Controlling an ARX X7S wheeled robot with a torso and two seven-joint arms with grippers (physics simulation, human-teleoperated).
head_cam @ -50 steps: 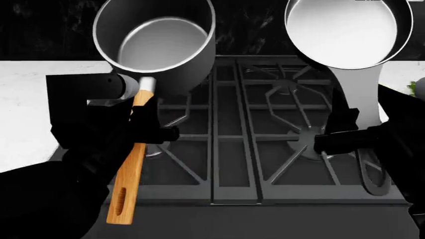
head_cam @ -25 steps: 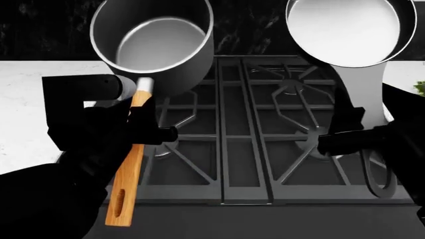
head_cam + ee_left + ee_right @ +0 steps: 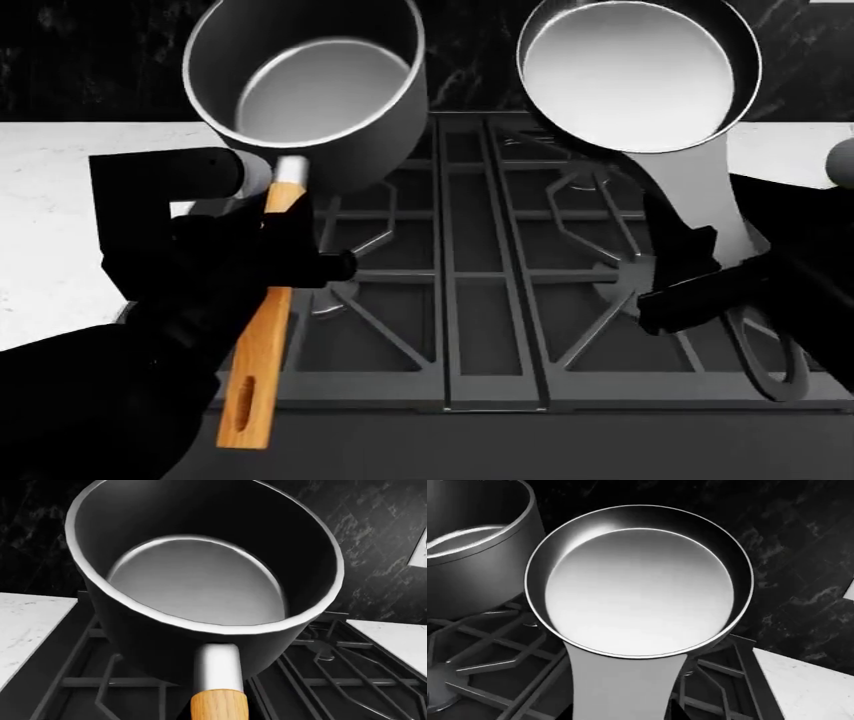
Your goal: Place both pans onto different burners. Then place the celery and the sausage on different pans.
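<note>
The saucepan (image 3: 307,95) hangs tilted over the back left burner (image 3: 367,215), its wooden handle (image 3: 260,340) clamped in my left gripper (image 3: 283,262). My right gripper (image 3: 710,278) is shut on the long handle (image 3: 707,200) of the frying pan (image 3: 638,75), which it holds above the back right burner (image 3: 587,185). Both pans are empty. The left wrist view shows the saucepan (image 3: 200,580) and its handle (image 3: 219,706); the fingertips just show at the bottom edge. In the right wrist view the frying pan (image 3: 639,585) sits close beside the saucepan (image 3: 474,555). The celery and the sausage are out of view.
Black grates (image 3: 487,300) cover the dark stove top below both pans. White marble counter runs along the left (image 3: 54,200) and the right (image 3: 794,140) of the stove. A black marble backsplash (image 3: 80,60) rises right behind the pans.
The frying pan has swung left toward the saucepan, and the right gripper turned with it. The saucepan and the left arm have hardly moved.
</note>
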